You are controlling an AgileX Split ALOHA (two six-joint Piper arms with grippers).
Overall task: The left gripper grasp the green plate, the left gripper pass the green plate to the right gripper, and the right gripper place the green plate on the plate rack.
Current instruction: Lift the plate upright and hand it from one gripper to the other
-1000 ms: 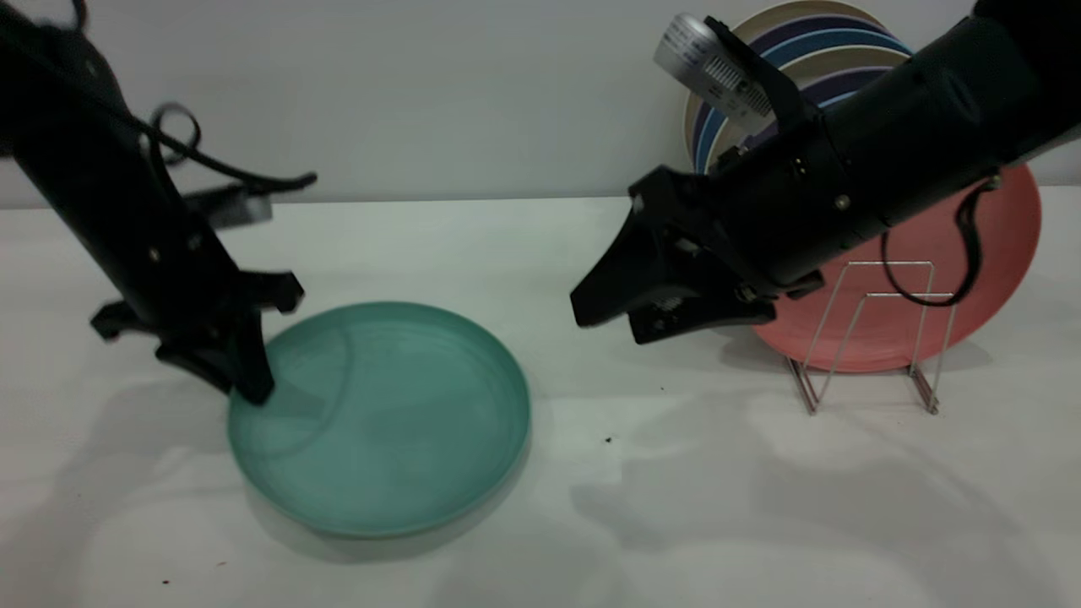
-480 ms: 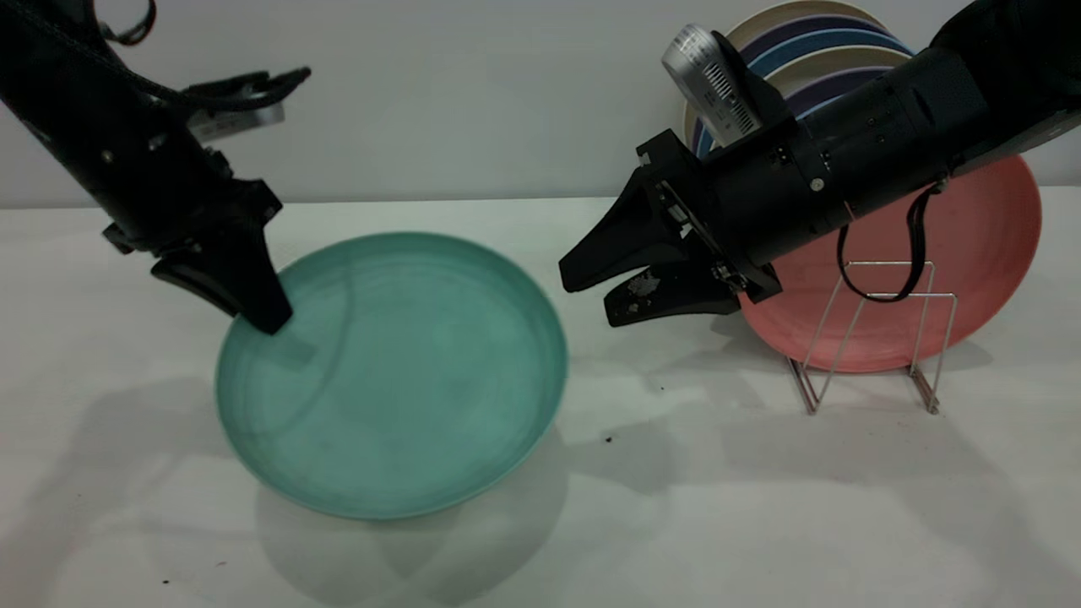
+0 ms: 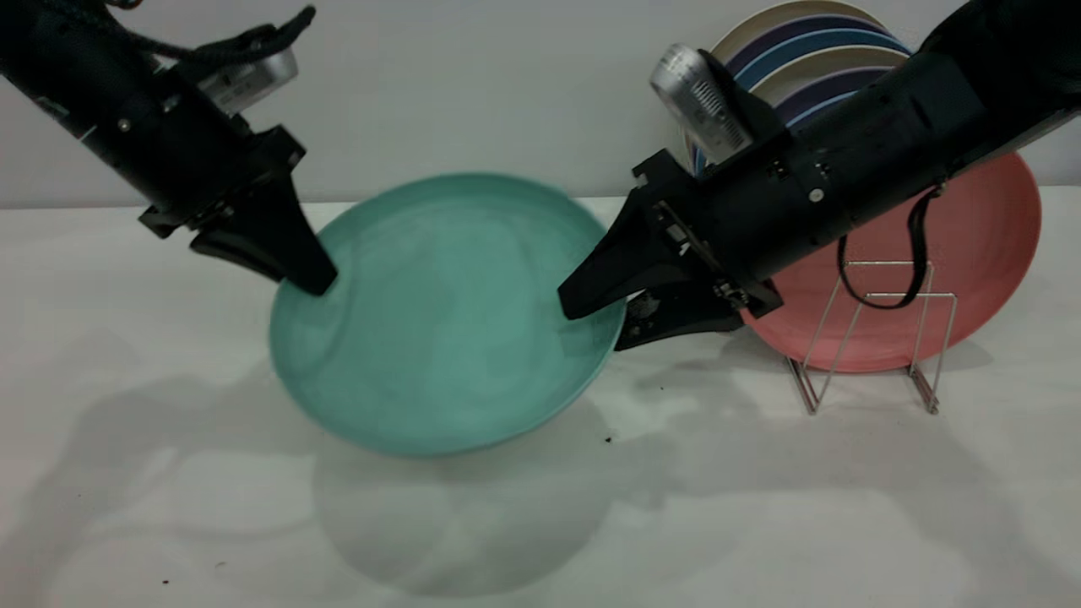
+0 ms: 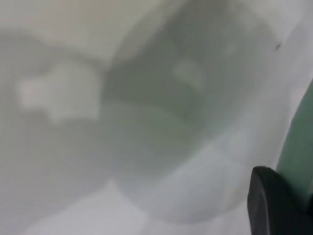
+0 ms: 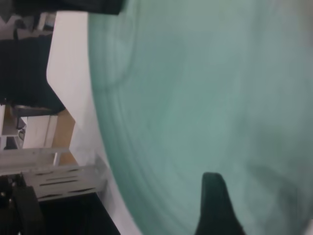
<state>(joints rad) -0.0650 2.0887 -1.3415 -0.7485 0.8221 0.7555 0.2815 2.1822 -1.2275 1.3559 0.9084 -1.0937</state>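
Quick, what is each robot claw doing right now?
Left gripper: shut on the green plate, holding it up off the table.
Right gripper: open, its fingers straddling the plate's opposite rim.

No legible txt or labels anywhere.

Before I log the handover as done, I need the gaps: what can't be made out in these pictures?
- Exterior view: whether the right gripper's lower finger touches the green plate; the rim hides its tip.
- The left gripper: its lower finger is hidden behind the plate.
- The plate rack: its rear loops are hidden by the pink plate and the arm.
- Left wrist view: blurred; only a finger tip and the plate edge show.
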